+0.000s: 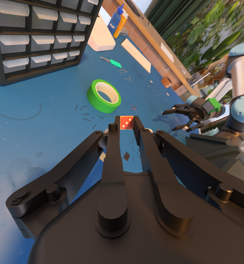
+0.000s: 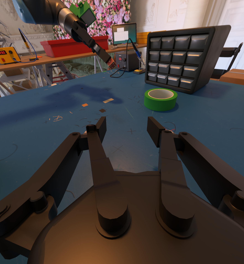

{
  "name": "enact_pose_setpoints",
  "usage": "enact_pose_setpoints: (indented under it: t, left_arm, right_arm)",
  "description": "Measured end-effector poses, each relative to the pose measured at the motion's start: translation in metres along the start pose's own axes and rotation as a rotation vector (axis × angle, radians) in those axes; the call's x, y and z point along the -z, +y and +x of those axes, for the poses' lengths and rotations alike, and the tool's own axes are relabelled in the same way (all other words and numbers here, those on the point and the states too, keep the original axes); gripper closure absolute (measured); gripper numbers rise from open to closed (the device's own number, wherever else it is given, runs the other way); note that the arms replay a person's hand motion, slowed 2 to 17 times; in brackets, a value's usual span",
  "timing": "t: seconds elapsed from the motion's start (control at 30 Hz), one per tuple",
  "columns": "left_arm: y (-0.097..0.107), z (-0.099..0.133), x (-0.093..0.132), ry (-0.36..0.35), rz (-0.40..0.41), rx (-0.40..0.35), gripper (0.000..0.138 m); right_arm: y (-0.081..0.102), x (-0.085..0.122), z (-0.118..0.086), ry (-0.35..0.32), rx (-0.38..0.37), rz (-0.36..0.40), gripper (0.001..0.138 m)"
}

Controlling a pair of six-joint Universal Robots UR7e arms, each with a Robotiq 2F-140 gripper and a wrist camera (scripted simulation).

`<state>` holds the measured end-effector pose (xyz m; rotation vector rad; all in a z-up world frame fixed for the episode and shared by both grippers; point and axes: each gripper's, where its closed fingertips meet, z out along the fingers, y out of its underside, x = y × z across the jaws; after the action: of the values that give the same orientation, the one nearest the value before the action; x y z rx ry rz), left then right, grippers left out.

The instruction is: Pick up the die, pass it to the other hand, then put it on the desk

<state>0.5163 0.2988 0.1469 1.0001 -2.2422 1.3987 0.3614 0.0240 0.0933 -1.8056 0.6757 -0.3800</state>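
A red die (image 1: 126,122) with white pips sits between the tips of my left gripper (image 1: 126,122), which is shut on it and holds it above the blue desk (image 1: 47,128). In the right wrist view the same die (image 2: 111,63) shows at the tip of the left gripper (image 2: 110,62), raised in the air at the upper left. My right gripper (image 2: 126,125) is open and empty, low over the desk (image 2: 47,135). It also shows in the left wrist view (image 1: 174,121), open, to the right of the die.
A green tape roll (image 1: 104,96) (image 2: 160,99) lies on the desk just beyond the die. A dark drawer cabinet (image 1: 37,38) (image 2: 180,60) stands behind it. Green-handled cutters (image 1: 111,62), a white block (image 1: 102,37), bottles (image 1: 117,21), a soldering station (image 2: 125,60) and a red bin (image 2: 74,45) are farther off.
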Motion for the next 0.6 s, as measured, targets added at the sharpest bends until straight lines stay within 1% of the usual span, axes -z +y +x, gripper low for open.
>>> enact_pose_setpoints:
  t: [0.27, 0.4, 0.6]
  left_arm:
    - [-0.008, 0.031, -0.014, 0.117, 0.118, 0.111, 0.113]
    - [-0.01, 0.047, -0.024, 0.178, 0.151, 0.164, 0.113]
    - [-0.011, 0.068, -0.042, 0.256, 0.186, 0.251, 0.113]
  right_arm:
    - [-0.015, -0.01, 0.005, -0.001, 0.083, 0.028, 0.062]
    - [-0.026, -0.016, 0.007, -0.004, 0.12, 0.052, 0.062]
    - [-0.05, -0.022, 0.008, -0.017, 0.172, 0.12, 0.063]
